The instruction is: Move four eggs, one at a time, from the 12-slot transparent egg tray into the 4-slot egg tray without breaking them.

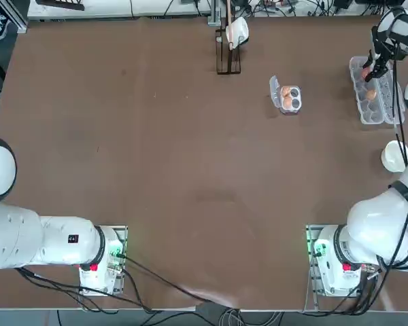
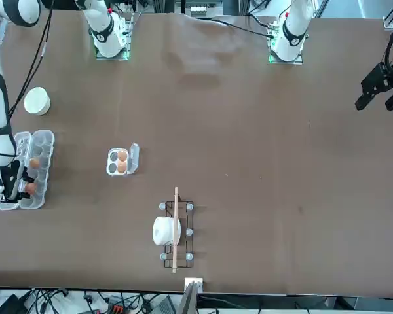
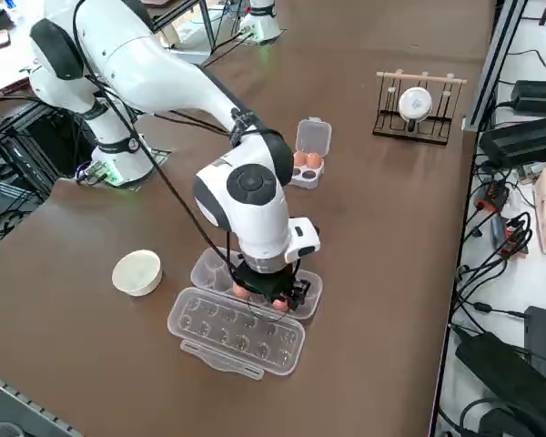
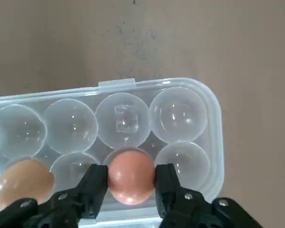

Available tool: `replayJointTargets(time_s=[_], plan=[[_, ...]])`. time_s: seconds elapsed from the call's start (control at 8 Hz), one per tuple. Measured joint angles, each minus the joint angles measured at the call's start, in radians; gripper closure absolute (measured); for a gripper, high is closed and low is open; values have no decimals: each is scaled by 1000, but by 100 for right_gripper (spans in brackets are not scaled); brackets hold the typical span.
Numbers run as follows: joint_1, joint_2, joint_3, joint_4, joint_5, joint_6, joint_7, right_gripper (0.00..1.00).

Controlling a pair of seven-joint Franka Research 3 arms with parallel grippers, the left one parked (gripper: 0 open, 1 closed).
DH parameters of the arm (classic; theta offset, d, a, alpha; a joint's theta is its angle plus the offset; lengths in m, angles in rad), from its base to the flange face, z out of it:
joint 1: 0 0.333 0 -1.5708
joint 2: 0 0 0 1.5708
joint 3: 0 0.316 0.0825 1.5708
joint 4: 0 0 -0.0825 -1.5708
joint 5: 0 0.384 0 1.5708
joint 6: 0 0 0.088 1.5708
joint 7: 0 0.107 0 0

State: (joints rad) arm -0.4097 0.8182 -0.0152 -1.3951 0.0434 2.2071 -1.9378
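The right gripper (image 4: 131, 178) is down over the 12-slot transparent egg tray (image 4: 199, 102) at the robot's right edge of the bench (image 1: 190, 170), and its two black fingers (image 4: 96, 183) are pressed in on either side of one orange-brown egg (image 4: 131, 176), which sits squarely between them in a cup of the row nearer the wrist camera; the fingers are closed snugly against the shell, one on each flank, with the egg's rounded top showing between the pads. A second egg (image 4: 23, 183) rests two cups along in that same row, clear of the fingers, with one bare cup between the two. The other cups that show in the wrist view are bare. From the right side view the tray's hinged lid (image 3: 237, 332) lies folded open flat on the bench beside the carton. Well apart, toward the middle of the bench, stands the 4-slot egg tray (image 1: 294, 103) with two eggs (image 1: 286, 96) in the pair of cups next to its raised lid flap. A white bowl (image 1: 396, 156) sits near the long carton, and a small wire rack (image 1: 228, 58) holding a white roll stands at the far side of the bench
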Motion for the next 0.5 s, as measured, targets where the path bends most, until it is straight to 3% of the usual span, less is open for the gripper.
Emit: replayJointTargets(time_s=[0.5], plan=[[-4,0,0,1,23,-5,-1,43]])
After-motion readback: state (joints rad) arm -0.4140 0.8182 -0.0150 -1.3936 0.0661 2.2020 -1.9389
